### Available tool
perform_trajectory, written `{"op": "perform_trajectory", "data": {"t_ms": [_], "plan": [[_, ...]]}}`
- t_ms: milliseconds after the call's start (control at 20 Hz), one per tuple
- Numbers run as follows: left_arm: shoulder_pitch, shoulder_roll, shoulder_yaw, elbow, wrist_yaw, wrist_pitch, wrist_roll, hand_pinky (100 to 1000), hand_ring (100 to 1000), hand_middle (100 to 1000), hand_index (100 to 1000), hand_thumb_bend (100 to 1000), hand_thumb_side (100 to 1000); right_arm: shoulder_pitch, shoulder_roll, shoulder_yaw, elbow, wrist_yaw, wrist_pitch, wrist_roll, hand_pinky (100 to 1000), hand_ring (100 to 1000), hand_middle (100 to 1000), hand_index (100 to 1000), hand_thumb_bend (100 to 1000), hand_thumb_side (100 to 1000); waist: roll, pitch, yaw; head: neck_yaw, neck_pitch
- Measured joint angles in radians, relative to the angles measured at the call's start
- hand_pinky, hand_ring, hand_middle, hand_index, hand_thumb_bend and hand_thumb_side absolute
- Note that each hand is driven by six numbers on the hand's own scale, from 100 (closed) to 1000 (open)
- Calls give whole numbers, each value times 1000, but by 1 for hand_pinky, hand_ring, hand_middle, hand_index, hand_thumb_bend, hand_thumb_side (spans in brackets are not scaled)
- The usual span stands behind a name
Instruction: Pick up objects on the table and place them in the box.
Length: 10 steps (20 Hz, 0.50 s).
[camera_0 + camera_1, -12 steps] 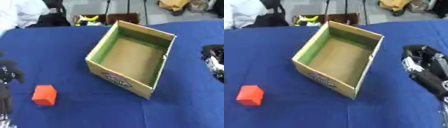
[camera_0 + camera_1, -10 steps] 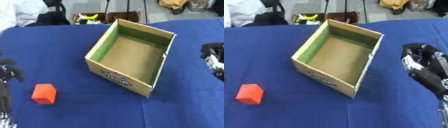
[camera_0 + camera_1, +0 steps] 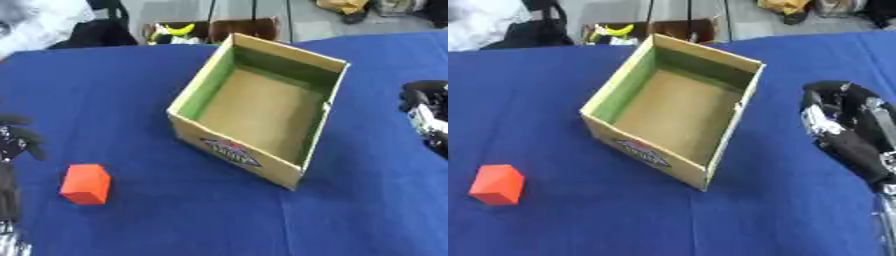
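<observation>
A red block lies on the blue table at the near left. An open cardboard box with green inner walls stands in the middle, and nothing shows inside it. My left hand shows at the left edge, just left of the block and apart from it. On the right of the box hovers my right hand, its fingers relaxed and holding nothing.
Beyond the table's far edge stand a brown crate with yellow things, dark bags and something white. Blue cloth stretches between the block and the box and along the near edge.
</observation>
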Motion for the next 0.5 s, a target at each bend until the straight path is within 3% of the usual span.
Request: {"op": "perform_trajectory", "data": {"t_ms": [200,250,300,500], "plan": [[24,48,24,0,-45,-28,-9,309,464,569,850,555,955,2,-6,0,0,0,0,0,849,831,524,731,100,407,9,-1,6,-4,1],[31,68,30,0,-59,-39,-9,342,499,610,869,650,989,4,-6,0,0,0,0,0,849,831,524,731,100,406,9,-2,6,-5,4],[39,87,33,0,-74,-50,-9,359,519,634,882,688,997,7,-6,-1,0,0,0,0,849,830,524,731,100,406,11,-5,6,-7,8],[102,167,44,0,-128,-96,-34,422,589,710,924,752,974,10,-19,0,1,1,1,1,849,830,524,731,100,407,37,-14,2,-17,21]]}}
